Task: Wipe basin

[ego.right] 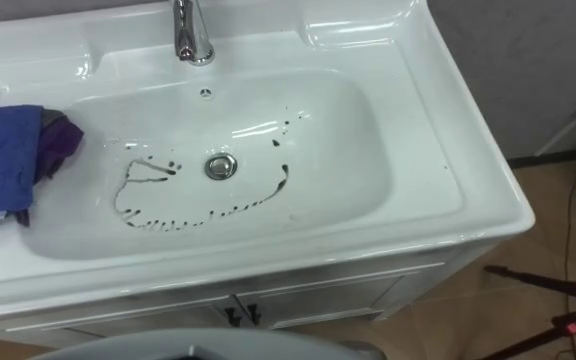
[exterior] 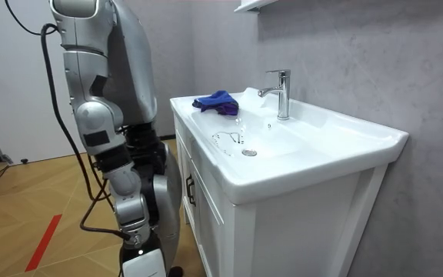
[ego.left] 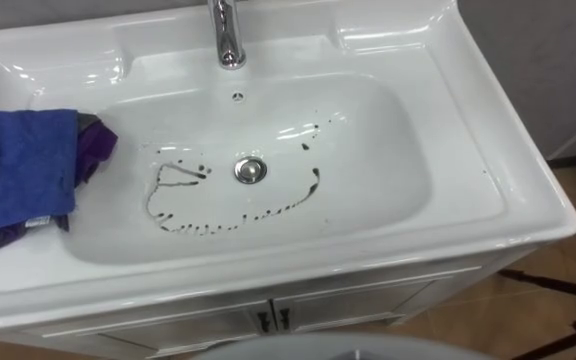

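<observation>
One white basin (ego.left: 528, 200) on one white cabinet (exterior: 298, 231), against a grey wall. One chrome faucet (ego.left: 226, 35), upright at the middle of the back rim. One small overflow hole (ego.left: 236, 96) just below it. One round metal drain (ego.left: 250, 169) mid-bowl.

One dark stain (ego.left: 208, 226) in the bowl: a thin looping line curving left of and in front of the drain, rising to a thicker blot on its right, with a few specks beyond.

Two cloths on the basin's left rim, hanging slightly over the bowl's edge: one blue cloth (ego.left: 18, 165) on top, one purple cloth (ego.left: 96, 148) peeking out beneath, the two touching, both apart from the stain.

Two cabinet doors below, with two dark handles (ego.left: 273, 320) side by side at the seam.

Upright stance at the basin's front in the room view, close to the cabinet. One right hand (exterior: 141, 263) hanging low beside the cabinet, well apart from cloths and bowl; grip impossible to tell.

One red strip (exterior: 44, 242) on the wooden floor behind.
</observation>
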Robot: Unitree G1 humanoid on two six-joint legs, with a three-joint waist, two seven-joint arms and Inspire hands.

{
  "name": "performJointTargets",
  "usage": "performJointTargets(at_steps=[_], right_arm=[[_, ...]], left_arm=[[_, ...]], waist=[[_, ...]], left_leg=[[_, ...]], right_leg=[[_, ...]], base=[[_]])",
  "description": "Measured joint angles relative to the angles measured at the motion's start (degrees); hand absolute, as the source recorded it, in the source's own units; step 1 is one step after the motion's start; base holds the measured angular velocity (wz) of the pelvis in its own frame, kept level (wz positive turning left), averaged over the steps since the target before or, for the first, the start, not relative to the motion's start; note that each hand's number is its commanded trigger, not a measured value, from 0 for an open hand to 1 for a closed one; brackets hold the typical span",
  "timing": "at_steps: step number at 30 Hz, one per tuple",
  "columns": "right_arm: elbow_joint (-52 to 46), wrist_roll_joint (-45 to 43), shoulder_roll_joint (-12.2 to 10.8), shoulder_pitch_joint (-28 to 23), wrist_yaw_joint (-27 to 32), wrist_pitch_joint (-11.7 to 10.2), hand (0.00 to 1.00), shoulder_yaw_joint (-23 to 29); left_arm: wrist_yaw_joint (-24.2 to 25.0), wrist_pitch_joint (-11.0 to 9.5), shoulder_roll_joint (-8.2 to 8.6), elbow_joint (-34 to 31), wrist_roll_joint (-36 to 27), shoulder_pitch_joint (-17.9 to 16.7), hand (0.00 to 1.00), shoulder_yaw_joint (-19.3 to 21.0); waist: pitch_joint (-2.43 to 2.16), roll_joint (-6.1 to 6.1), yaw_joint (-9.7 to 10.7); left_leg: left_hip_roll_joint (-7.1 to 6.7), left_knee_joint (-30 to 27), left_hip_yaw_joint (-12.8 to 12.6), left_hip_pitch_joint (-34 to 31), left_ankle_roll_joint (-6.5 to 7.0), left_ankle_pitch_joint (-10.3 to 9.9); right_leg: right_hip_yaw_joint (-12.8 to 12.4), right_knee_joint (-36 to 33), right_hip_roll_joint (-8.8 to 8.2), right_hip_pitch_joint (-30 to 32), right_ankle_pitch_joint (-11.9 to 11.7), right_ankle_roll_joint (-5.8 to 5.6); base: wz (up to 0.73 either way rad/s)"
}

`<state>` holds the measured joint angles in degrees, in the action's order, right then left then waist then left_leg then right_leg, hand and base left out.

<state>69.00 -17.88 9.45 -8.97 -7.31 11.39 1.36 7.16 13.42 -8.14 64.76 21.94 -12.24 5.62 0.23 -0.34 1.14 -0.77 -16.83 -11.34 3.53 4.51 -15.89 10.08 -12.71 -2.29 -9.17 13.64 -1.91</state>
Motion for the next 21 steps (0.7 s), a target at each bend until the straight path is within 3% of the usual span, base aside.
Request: performJointTargets(at_steps=[3, 10, 18, 21], right_arm=[[0.4, -0.2, 0.0, -0.1, -0.6, 0.2, 0.00, 0.1], [0.4, -0.4, 0.0, 0.3, -0.9, 1.2, 0.00, 0.3], [2.0, -0.4, 0.0, 0.6, -0.8, 1.8, 0.00, 0.4], [2.0, -0.5, 0.1, 0.6, -0.7, 1.7, 0.00, 0.6]], left_arm=[[-0.5, 0.0, 0.12, 0.8, -2.4, -0.1, 0.00, 1.2], [-3.0, 0.0, 0.13, 1.0, -9.2, -1.2, 0.00, 3.2], [-5.5, -0.1, 0.27, 1.0, -14.6, -2.4, 0.00, 6.2], [-7.4, -0.8, 0.29, 1.8, -18.0, -2.9, 0.00, 9.4]], waist=[[0.03, -0.24, 0.1], [0.01, -0.21, -0.4], [-0.02, -0.79, -1.9], [0.03, -1.10, -3.0]], left_leg=[[-0.08, -0.1, 0.7, 0.1, -0.05, 0.0], [-0.06, 0.0, 1.0, 0.3, -0.06, 0.0], [-0.30, -0.5, 2.9, 0.1, -0.08, 0.0], [-0.63, -0.7, 4.1, 0.1, -0.10, 0.1]], right_leg=[[1.4, 0.1, -0.10, -0.4, 0.0, 0.00], [1.8, 0.1, -0.10, -0.7, 0.0, 0.00], [4.4, 0.1, -0.23, -1.4, 0.0, 0.00], [4.6, 0.1, -0.27, -2.0, 0.0, 0.01]], base=[[0.10], [0.03], [0.11], [0.18]])
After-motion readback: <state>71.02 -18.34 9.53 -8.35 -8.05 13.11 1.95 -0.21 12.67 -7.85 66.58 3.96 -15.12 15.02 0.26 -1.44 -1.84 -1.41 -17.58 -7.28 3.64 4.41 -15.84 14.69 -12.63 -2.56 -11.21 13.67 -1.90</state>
